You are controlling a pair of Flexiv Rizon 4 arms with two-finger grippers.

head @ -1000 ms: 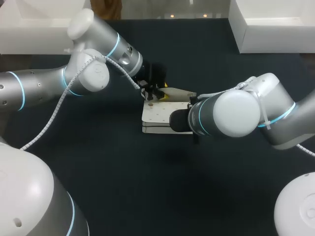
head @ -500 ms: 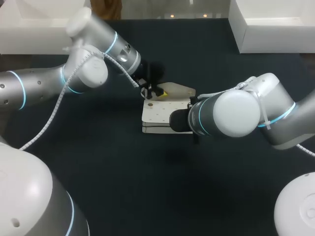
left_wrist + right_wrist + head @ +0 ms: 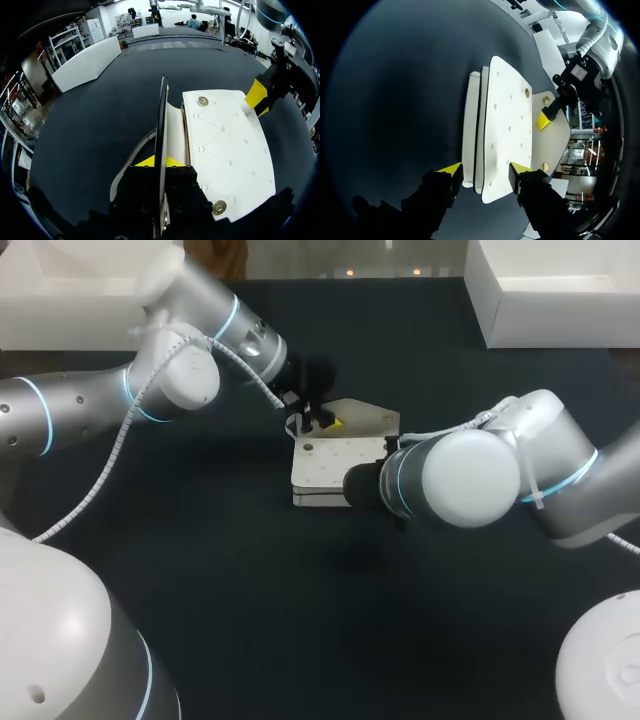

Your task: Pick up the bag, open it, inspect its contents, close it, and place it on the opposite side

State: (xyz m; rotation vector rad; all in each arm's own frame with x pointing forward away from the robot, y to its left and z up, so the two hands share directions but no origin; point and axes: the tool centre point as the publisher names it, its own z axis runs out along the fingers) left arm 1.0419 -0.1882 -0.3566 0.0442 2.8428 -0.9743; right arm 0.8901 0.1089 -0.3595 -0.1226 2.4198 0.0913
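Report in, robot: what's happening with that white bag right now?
Left gripper pinching the flap, lifted open. Right gripper letting go of bag. Nothing in the way.

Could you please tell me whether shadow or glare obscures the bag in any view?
Head view: the right arm's soft shadow falls on the table, not the bag. Left wrist view: bag evenly lit. Right wrist view: no glare either.

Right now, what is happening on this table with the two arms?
Two arms work on a white bag on the dark table. The right gripper is letting go of the bag's body. The left gripper pinches the flap and holds it raised, so the bag is open. Its contents do not show.
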